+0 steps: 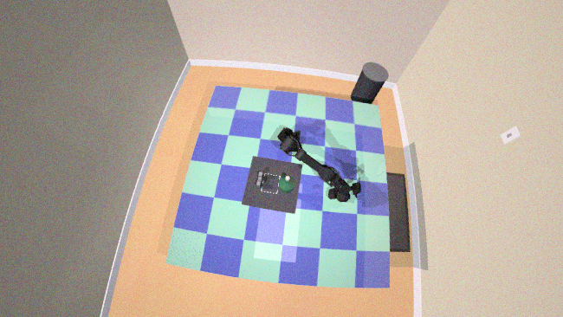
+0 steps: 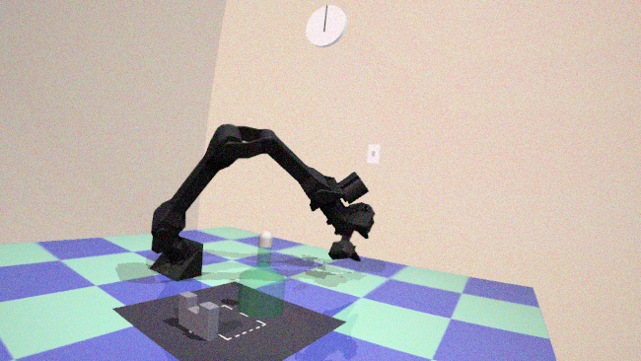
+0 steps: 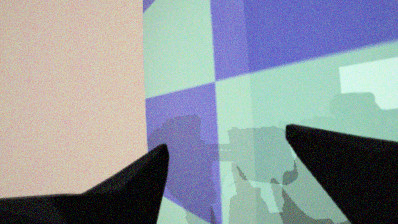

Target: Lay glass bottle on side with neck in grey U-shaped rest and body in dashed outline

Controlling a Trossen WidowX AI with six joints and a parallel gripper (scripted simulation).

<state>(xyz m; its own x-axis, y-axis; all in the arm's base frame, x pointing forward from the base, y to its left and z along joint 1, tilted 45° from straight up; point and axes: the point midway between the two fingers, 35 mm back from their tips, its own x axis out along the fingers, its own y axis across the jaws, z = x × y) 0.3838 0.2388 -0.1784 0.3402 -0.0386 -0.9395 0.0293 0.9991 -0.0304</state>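
In the top view, the green glass bottle [image 1: 286, 184] [image 2: 262, 294] stands upright at the dashed outline's [image 1: 269, 192] [image 2: 247, 331] three o'clock—the grey rest [image 1: 259, 179] [image 2: 209, 322] at nine. The claw [image 1: 345, 191] [image 2: 353, 247] [image 3: 226, 140] hangs wide apart, gripping nothing—well off the bottle. Only the exterior view shows the wall clock [image 2: 326, 26].

The arm [image 1: 318, 166] [image 2: 291, 160] arches outward — gripper [image 1: 344, 192] [image 2: 345, 252] [image 3: 226, 140] angled downward, fingers spread wide.

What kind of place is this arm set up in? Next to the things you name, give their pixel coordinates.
Probably a robot test area inside a room: a checkered surface [image 1: 303, 227] [image 2: 404, 325] [image 3: 180, 40], a dark mat with a dashed outline [image 1: 270, 203] [image 2: 306, 327], and a wall clock [image 2: 326, 26].
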